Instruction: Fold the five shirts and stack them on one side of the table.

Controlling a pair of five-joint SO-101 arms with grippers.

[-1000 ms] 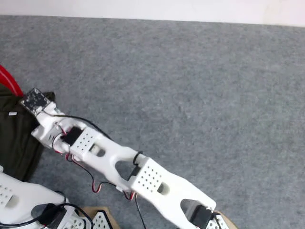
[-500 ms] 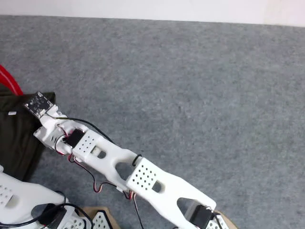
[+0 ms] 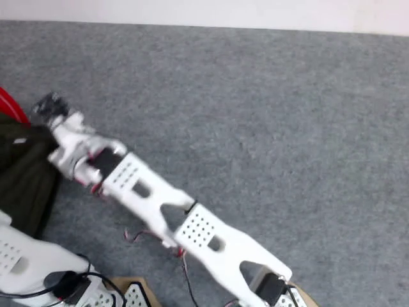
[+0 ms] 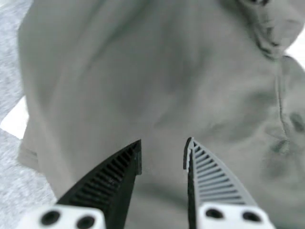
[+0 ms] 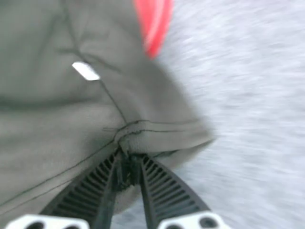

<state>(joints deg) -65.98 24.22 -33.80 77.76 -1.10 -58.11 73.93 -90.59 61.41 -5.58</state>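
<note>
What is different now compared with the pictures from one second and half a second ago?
The right arm swung its wrist toward the far edge of the table. Its gripper, shut on the hem of the dark shirt, pulled that edge along, so the cloth now bunches instead of lying flat. The left arm and the red object stayed about where they were.

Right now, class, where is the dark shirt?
In the high view the dark shirt lies at the table's left side, beside a red object, with the right hand shut on its edge.
</note>
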